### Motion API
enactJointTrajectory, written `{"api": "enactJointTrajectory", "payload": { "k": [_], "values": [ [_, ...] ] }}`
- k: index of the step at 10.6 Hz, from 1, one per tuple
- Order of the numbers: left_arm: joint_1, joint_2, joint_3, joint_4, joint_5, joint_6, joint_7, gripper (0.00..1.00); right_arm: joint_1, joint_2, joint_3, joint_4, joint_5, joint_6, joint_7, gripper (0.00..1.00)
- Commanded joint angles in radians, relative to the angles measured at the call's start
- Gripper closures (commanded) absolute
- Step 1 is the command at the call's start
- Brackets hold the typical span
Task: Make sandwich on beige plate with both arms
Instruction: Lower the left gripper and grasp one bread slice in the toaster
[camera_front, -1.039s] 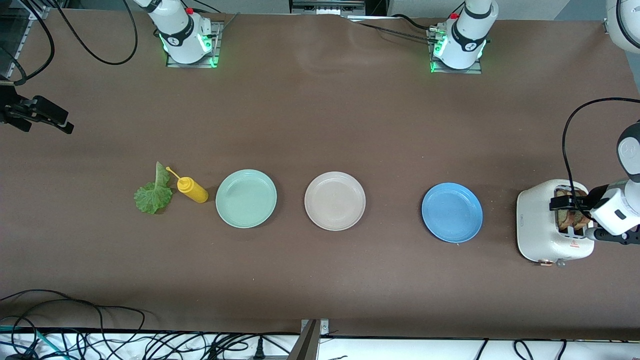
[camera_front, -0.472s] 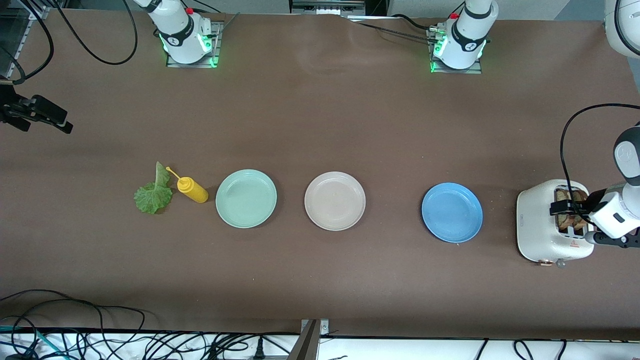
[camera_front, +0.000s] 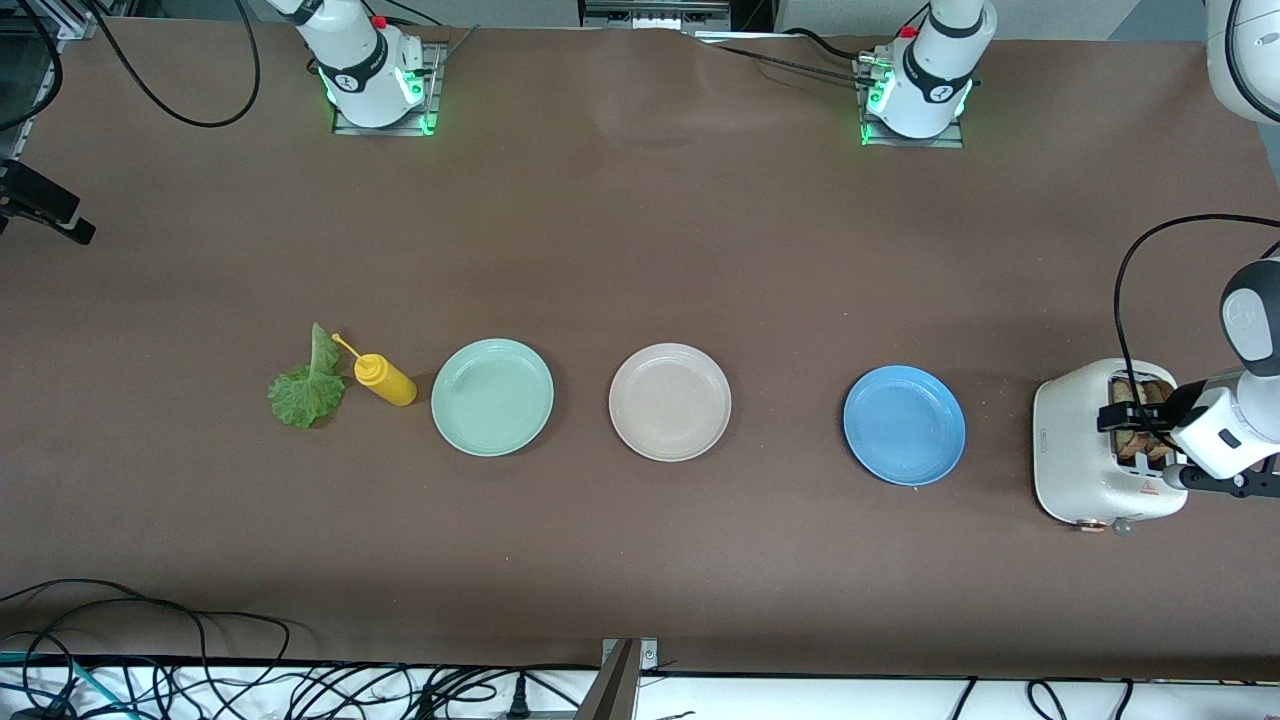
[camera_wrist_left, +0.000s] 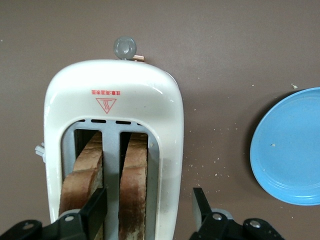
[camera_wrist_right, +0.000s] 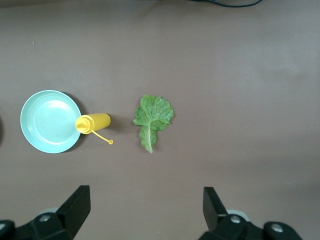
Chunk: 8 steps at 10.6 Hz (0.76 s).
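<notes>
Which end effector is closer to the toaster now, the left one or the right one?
Left. The left end effector is open just above the toaster, its fingers straddling a bread slice. The right end effector is open high above the lettuce leaf, at the table's right-arm end.

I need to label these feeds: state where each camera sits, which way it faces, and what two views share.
Front view: high across the table, facing both arm bases; shows beige plate, left gripper over toaster.
Left wrist view: looks down on toaster, bread slices, own open fingers.
Right wrist view: looks down on lettuce, right gripper open.
Shared: blue plate.
</notes>
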Motion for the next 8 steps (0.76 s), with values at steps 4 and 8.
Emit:
{"api": "enactJointTrajectory", "payload": {
  "k": [4, 8],
  "values": [
    [-0.002, 0.015, -0.004, -0.019, 0.027, -0.002, 0.025, 0.69, -0.002, 0.003, 0.008, 0.023, 0.008, -0.065, -0.017, 0.00],
    [-0.007, 0.017, -0.004, -0.005, 0.096, -0.007, 0.056, 0.95, -0.002, 0.003, 0.011, 0.023, 0.009, -0.072, -0.017, 0.00]
  ]
}}
